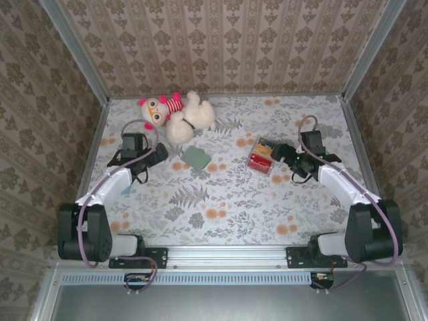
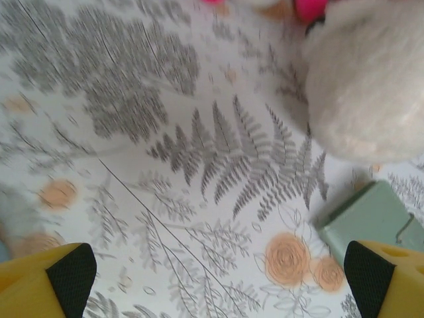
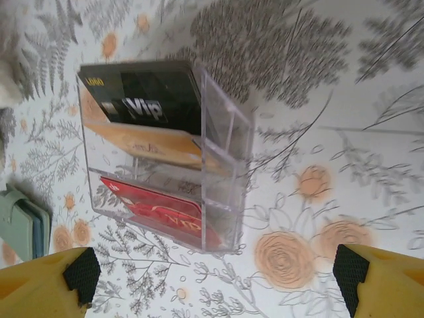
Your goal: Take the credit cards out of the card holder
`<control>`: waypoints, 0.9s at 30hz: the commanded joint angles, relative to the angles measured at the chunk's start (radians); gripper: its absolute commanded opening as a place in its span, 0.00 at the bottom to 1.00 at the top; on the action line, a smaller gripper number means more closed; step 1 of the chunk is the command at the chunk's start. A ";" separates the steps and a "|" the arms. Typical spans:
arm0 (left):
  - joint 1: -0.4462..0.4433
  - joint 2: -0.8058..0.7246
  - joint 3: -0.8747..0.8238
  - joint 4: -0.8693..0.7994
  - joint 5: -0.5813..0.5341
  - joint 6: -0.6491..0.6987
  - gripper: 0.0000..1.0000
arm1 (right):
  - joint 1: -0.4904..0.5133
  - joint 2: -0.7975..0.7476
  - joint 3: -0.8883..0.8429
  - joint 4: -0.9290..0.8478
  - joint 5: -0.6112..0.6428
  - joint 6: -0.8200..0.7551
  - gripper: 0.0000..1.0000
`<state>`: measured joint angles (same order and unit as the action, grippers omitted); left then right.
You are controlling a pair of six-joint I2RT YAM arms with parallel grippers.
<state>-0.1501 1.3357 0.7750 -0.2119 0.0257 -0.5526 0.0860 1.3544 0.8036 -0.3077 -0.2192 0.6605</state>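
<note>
A clear plastic card holder [image 3: 222, 156] lies on the floral cloth with credit cards in its slots: a black one [image 3: 156, 99], a gold one [image 3: 149, 142] and a red one [image 3: 159, 209]. From above the card holder [image 1: 261, 156] sits right of centre. My right gripper [image 3: 215, 278] hovers just short of it, open, nothing between its fingers; in the top view the right gripper [image 1: 281, 160] is at the holder's right side. My left gripper [image 2: 218, 281] is open over bare cloth, and from above the left gripper [image 1: 160, 155] is left of a closed grey-green wallet [image 1: 196, 158].
The wallet [image 2: 374, 222] lies flat by my left gripper's right finger, and its edge [image 3: 23, 225] shows left of the holder. A plush toy [image 1: 180, 117] lies at the back, its cream body [image 2: 371, 79] close above the wallet. Patterned walls enclose the table.
</note>
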 commanded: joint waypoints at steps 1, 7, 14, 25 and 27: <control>-0.034 0.043 0.028 0.018 0.077 -0.073 1.00 | 0.019 0.091 0.055 0.038 -0.094 0.031 0.93; -0.108 0.141 0.090 0.016 0.088 -0.072 0.98 | 0.029 0.225 0.138 0.053 -0.103 0.011 0.90; -0.146 0.197 0.114 0.010 0.109 -0.090 0.96 | 0.037 0.347 0.247 0.024 -0.100 -0.036 0.86; -0.204 0.267 0.189 -0.115 0.135 -0.181 0.91 | 0.058 0.470 0.355 0.066 -0.216 -0.092 0.85; -0.222 0.280 0.207 -0.147 0.108 -0.204 0.91 | 0.060 0.487 0.371 0.071 -0.253 -0.105 0.86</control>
<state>-0.3489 1.5955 0.9367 -0.2852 0.1501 -0.7029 0.1371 1.8156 1.1374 -0.2562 -0.3843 0.5930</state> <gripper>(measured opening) 0.908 0.853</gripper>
